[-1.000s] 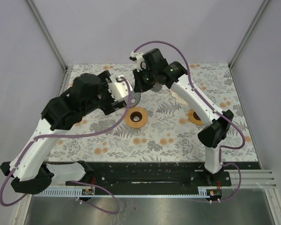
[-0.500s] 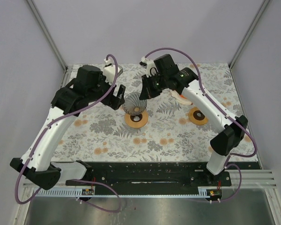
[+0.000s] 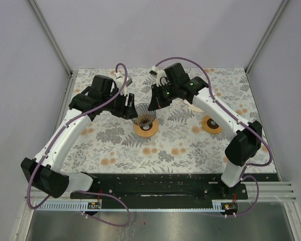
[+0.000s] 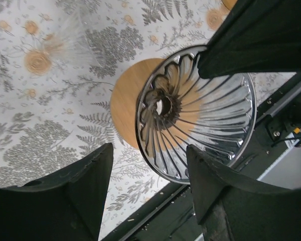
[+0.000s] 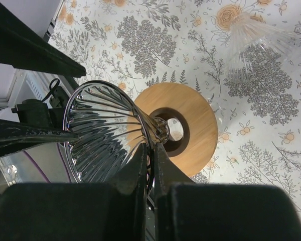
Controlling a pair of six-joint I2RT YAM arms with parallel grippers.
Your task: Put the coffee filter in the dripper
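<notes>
The clear ribbed glass dripper hangs tilted just above a wooden ring stand. My right gripper is shut on the dripper's wall; in the right wrist view its fingers pinch the glass at the rim, over the ring. My left gripper is open just left of the dripper. In the left wrist view the dripper's rim lies between its fingers without touching them. A pale paper filter lies behind my right arm, mostly hidden.
A second wooden ring lies on the floral mat at the right. A faint ribbed patch of light shows on the mat beyond the first ring. Metal frame posts stand at the back corners.
My right gripper has brought the dripper down and forward to just above the wooden ring. My left arm has come down toward it, its gripper open beside it.
</notes>
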